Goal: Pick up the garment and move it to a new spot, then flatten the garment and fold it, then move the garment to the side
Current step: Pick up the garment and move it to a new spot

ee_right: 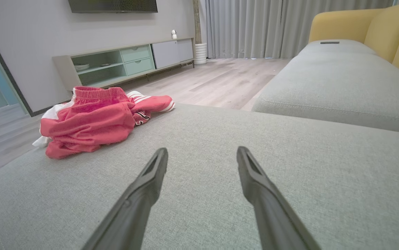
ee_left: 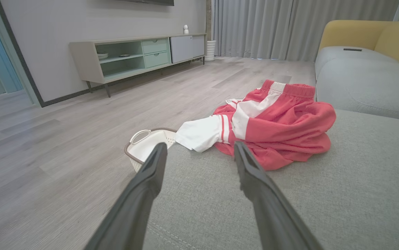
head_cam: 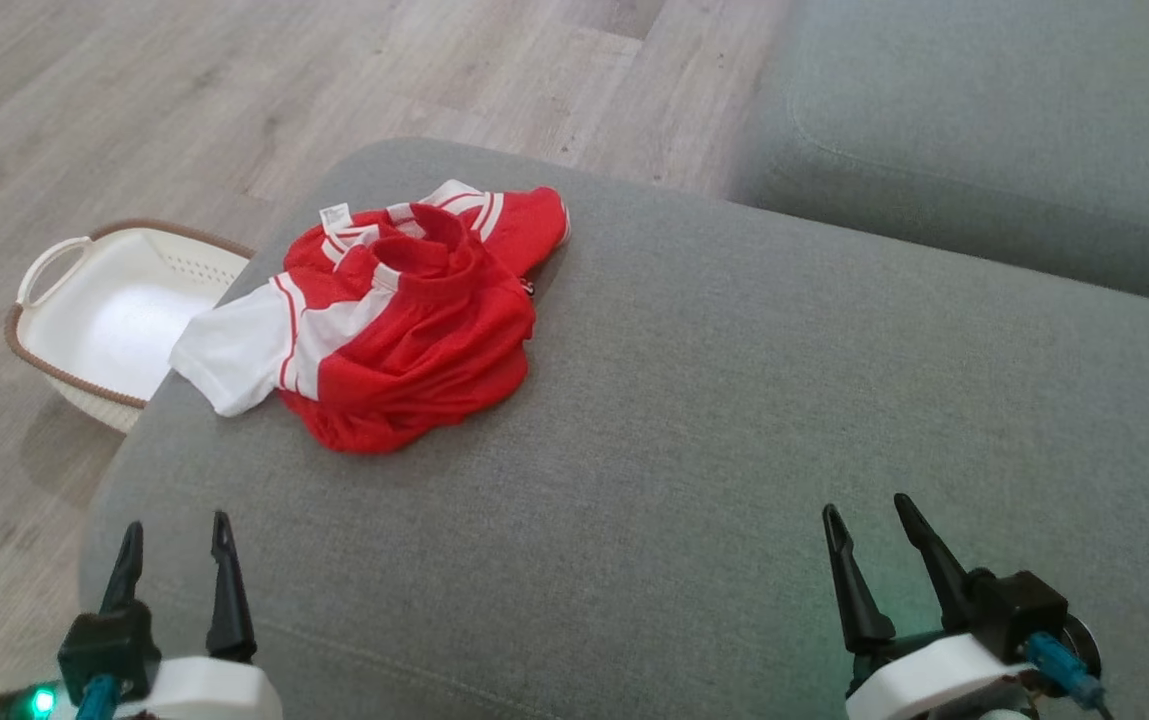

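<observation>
Head view: crumpled garment (head_cam: pixel 404 330) lies untouched at far left edge of sofa cushion (head_cam: pixel 734 450). Left gripper (head_cam: pixel 178 520) and right gripper (head_cam: pixel 866 504) wide, empty. Pickup step pending; next, reach forward and pinch fabric.

Red-and-white garment (head_cam: pixel 404 340) crumpled in heap near grey cushion's far-left edge, white sleeve overhanging.

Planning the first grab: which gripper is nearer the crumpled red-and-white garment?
The left gripper: the garment lies on its side of the grey cushion, while the right gripper sits far across.
</observation>
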